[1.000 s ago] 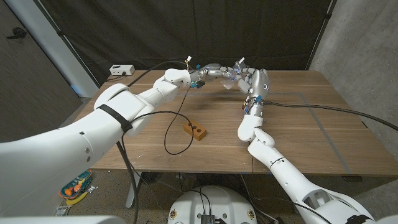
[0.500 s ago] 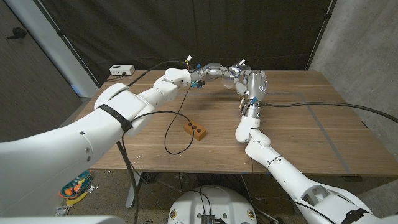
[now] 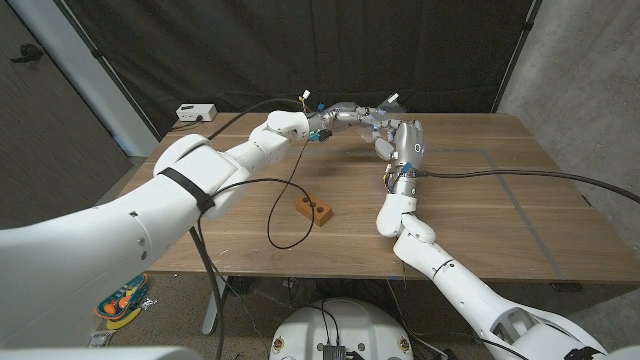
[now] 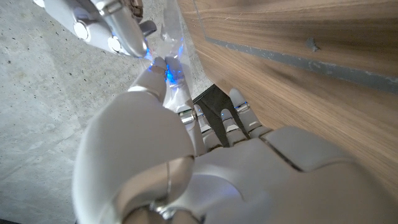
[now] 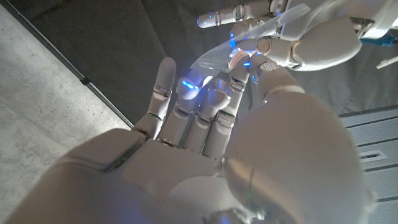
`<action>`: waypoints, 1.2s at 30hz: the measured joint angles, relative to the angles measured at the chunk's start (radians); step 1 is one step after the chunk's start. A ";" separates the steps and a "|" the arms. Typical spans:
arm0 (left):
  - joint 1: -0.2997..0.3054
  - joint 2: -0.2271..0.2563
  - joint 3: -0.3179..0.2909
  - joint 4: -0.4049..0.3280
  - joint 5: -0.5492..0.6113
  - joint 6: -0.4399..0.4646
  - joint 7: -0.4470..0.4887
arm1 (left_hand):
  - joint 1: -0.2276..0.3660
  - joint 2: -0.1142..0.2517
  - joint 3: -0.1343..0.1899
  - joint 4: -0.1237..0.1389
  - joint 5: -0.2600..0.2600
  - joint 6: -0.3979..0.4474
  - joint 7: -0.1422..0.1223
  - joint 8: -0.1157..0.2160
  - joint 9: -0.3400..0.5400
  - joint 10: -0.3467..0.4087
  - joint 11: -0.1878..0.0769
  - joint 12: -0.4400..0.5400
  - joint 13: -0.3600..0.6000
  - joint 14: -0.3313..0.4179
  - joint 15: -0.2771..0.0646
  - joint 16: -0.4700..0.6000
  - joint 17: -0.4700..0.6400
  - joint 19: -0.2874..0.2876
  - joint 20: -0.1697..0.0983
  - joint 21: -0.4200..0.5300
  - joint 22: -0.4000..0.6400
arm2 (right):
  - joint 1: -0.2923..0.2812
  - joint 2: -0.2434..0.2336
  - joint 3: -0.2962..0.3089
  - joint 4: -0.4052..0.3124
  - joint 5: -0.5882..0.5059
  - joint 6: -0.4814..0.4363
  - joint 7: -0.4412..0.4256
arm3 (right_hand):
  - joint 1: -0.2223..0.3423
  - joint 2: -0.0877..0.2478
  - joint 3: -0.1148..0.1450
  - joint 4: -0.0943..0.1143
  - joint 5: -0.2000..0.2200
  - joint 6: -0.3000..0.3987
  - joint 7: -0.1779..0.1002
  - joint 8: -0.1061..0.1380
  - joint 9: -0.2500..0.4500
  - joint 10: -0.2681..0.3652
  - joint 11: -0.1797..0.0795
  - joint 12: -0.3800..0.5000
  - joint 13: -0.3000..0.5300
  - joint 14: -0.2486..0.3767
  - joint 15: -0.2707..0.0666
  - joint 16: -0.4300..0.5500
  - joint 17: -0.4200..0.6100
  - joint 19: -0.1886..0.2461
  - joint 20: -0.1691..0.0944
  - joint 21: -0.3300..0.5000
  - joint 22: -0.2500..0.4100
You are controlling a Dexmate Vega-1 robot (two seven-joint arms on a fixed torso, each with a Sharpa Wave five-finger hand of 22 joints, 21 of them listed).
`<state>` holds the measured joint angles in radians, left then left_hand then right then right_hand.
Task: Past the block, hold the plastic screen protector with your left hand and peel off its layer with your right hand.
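Both hands raised over the far side of the table (image 3: 480, 200), past the wooden block (image 3: 313, 210). Left hand (image 3: 347, 113) pinches the clear screen protector (image 5: 214, 59). Right hand (image 3: 398, 137) meets it, fingertips (image 5: 239, 64) gripping the film's edge.
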<state>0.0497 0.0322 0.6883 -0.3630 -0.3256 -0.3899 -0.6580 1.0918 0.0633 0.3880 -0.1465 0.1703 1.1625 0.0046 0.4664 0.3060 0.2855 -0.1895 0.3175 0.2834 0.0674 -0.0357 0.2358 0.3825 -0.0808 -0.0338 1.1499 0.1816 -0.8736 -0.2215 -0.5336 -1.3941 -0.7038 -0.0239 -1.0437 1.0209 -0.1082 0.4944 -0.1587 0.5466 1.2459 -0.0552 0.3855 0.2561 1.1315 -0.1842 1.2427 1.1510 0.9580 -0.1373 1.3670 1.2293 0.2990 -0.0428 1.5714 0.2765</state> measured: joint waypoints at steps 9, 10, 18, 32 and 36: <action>0.008 0.012 0.011 -0.041 0.000 0.038 0.020 | 0.000 0.000 0.004 0.005 0.000 -0.004 0.003 0.004 0.007 0.000 0.000 0.000 0.000 0.000 0.000 0.000 0.000 0.000 0.000 0.000 0.000 | -0.026 -0.001 0.021 -0.033 0.033 0.076 0.042 | -0.001 -0.004 0.007 0.002 0.010 0.007 0.000 0.000 0.000 0.000 0.000 0.000 0.005 0.000 0.000 0.000 0.000 0.000 0.000 0.000 0.005; 0.009 0.013 0.013 -0.045 0.000 0.043 0.023 | 0.000 0.000 0.004 0.005 0.000 -0.004 0.003 0.004 0.008 0.000 0.000 0.000 0.000 0.000 0.000 0.000 0.000 0.000 0.000 0.000 0.000 | -0.027 -0.001 0.022 -0.033 0.034 0.081 0.044 | 0.001 -0.005 0.007 0.002 0.010 0.007 0.000 0.000 0.000 0.000 0.000 0.000 0.005 0.000 0.000 0.000 0.000 0.000 0.000 0.000 0.005; 0.011 0.020 0.020 -0.059 0.000 0.060 0.035 | 0.000 0.000 0.004 0.005 0.000 -0.005 0.005 0.004 0.008 0.000 0.000 0.000 0.000 0.000 0.000 0.000 0.000 0.000 0.000 0.000 0.000 | -0.034 0.011 0.037 -0.036 0.037 0.114 0.053 | 0.000 -0.005 0.014 0.003 0.027 0.006 0.000 0.008 0.000 -0.002 0.001 -0.004 0.017 0.000 0.000 -0.008 0.000 -0.011 0.004 0.000 0.009; 0.017 0.029 0.003 -0.031 -0.017 0.006 0.015 | -0.003 -0.003 0.004 0.004 0.000 -0.028 -0.020 -0.004 0.001 0.000 0.000 0.000 0.000 0.000 0.000 0.000 0.005 0.000 0.000 0.000 0.000 | -0.044 0.051 0.079 -0.017 0.069 0.187 0.015 | -0.181 0.046 -0.035 0.033 -0.313 -0.215 -0.057 -0.096 0.068 -0.152 0.051 -0.403 -0.514 -0.127 0.037 -0.486 -0.417 -0.093 0.003 -0.052 -0.074; 0.033 0.038 -0.020 -0.018 -0.028 -0.068 -0.027 | -0.007 -0.006 -0.004 0.013 0.000 -0.039 -0.048 -0.008 -0.005 -0.004 0.004 0.000 0.000 0.000 0.000 0.000 0.005 -0.004 0.004 0.000 0.000 | -0.057 0.060 0.100 -0.024 0.094 0.226 0.021 | -0.278 0.056 -0.001 0.049 -0.343 -0.333 -0.044 -0.169 0.017 -0.275 0.087 -0.538 -0.636 -0.140 0.040 -0.645 -0.562 -0.114 0.011 -0.084 -0.094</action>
<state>0.0823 0.0698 0.6685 -0.3809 -0.3538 -0.4583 -0.6850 1.0846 0.0572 0.3837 -0.1335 0.1700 1.1235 -0.0433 0.4580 0.3014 0.2817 -0.1857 0.3175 0.2834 0.0674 -0.0357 0.2358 0.3877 -0.0848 -0.0298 1.1499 0.1816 -0.9308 -0.1613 -0.4338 -1.4185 -0.6103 0.2021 -1.0229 0.7434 -0.0520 0.4935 -0.1100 0.2033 0.9126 -0.0988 0.2162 0.2734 0.8568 -0.0969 0.7052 0.5148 0.8184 -0.0978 0.7221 0.6676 0.1847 -0.0321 1.4870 0.1826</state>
